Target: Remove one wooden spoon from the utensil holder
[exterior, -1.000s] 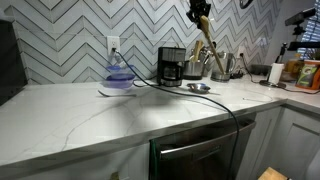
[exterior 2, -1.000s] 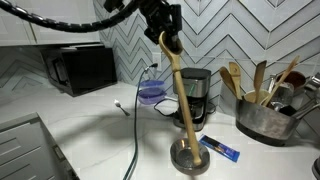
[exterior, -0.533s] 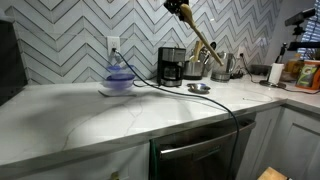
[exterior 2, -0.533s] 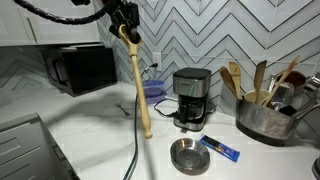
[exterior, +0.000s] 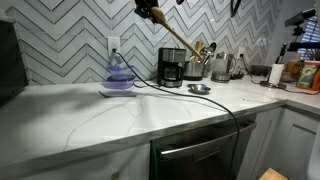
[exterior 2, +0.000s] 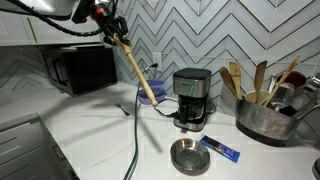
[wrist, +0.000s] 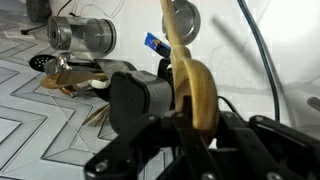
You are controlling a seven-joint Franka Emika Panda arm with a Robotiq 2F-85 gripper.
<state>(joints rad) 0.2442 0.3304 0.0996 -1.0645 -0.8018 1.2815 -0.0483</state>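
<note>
My gripper [exterior: 150,8] is high above the counter, shut on the bowl end of the wooden spoon [exterior: 180,40]. The spoon hangs slanted in the air, its handle pointing down toward the coffee maker, clear of everything. It also shows in an exterior view [exterior 2: 135,68] below the gripper [exterior 2: 110,22]. In the wrist view the jaws [wrist: 195,112] clamp the spoon [wrist: 190,75]. The greyish utensil holder [exterior: 196,71] stands beside the coffee maker with other wooden utensils in it; it also shows in an exterior view [exterior 2: 262,120].
A black coffee maker [exterior: 172,67] [exterior 2: 192,95] stands at the wall. A small metal bowl [exterior 2: 187,155] and a blue packet [exterior 2: 222,149] lie in front of it. A shiny kettle [exterior: 223,66], a purple item [exterior: 118,76], a black cable [exterior 2: 135,140] and a microwave [exterior 2: 82,70] are nearby.
My gripper has carried the spoon farther away from the utensil holder, past the coffee maker. The spoon has tilted from near upright to slanted.
</note>
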